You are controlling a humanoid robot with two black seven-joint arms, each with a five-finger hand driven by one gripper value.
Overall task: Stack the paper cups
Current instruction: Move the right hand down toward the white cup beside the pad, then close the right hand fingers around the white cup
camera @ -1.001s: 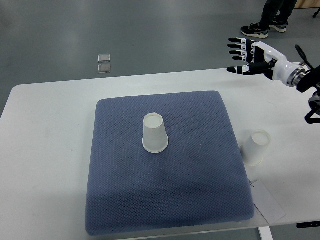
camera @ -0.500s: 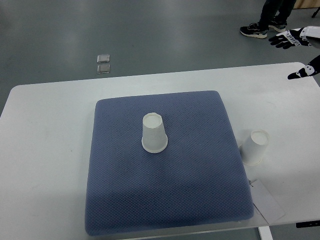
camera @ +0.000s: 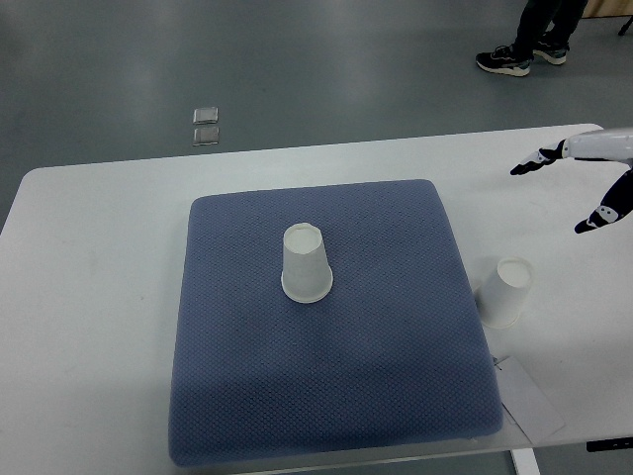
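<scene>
A white paper cup (camera: 306,263) stands upside down near the middle of the blue-grey mat (camera: 326,327). A second white paper cup (camera: 506,291) stands upside down on the white table just right of the mat. My right hand (camera: 574,183) enters at the right edge, above and to the right of the second cup. Only two spread fingertips (camera: 527,164) show, apart and holding nothing. The left arm is out of view.
The white table (camera: 99,257) carries the mat. A white paper sheet (camera: 529,401) lies at the front right corner. A person's shoes (camera: 504,59) stand on the grey floor behind the table. Two small clear squares (camera: 206,126) lie on the floor.
My right hand swung out past the right edge of the picture and has come back in lower, with its fingertips now over the table's right side. The cups have not moved.
</scene>
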